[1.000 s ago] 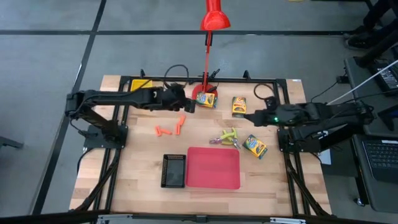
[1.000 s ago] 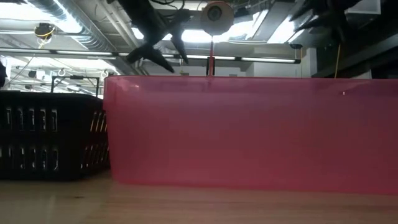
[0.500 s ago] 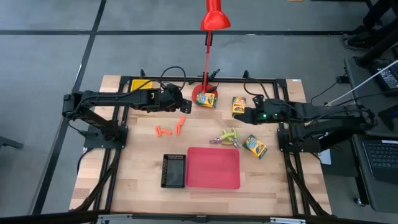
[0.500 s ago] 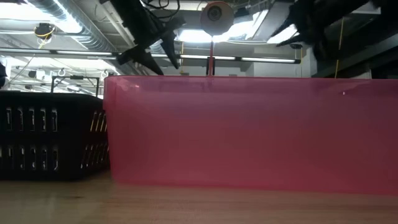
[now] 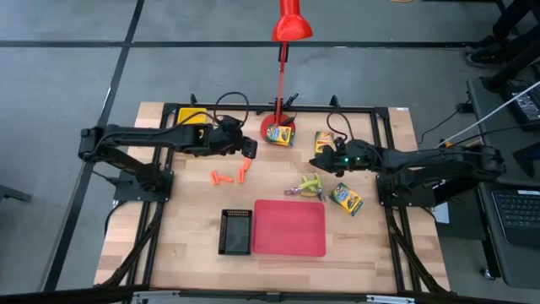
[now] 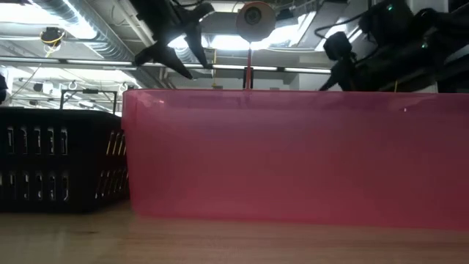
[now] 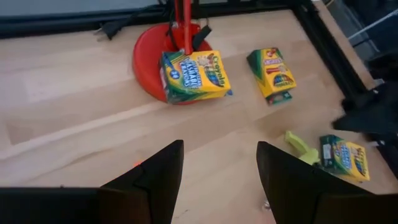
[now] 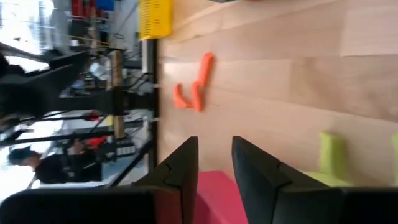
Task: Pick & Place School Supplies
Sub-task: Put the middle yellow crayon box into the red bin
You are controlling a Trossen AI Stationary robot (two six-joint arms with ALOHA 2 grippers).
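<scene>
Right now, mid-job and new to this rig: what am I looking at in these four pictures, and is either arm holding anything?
Two dark arms work over a wooden table. The high view looks straight down; the low view sits behind the red tray; each wrist view looks past that arm's own fingers. The left gripper hangs near the lamp base, open and empty. The right gripper hangs open near the scissors, empty. Three crayon boxes, orange sticks and a black basket lie loose.

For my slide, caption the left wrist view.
Open left gripper faces a crayon box leaning on the red lamp base.
</scene>
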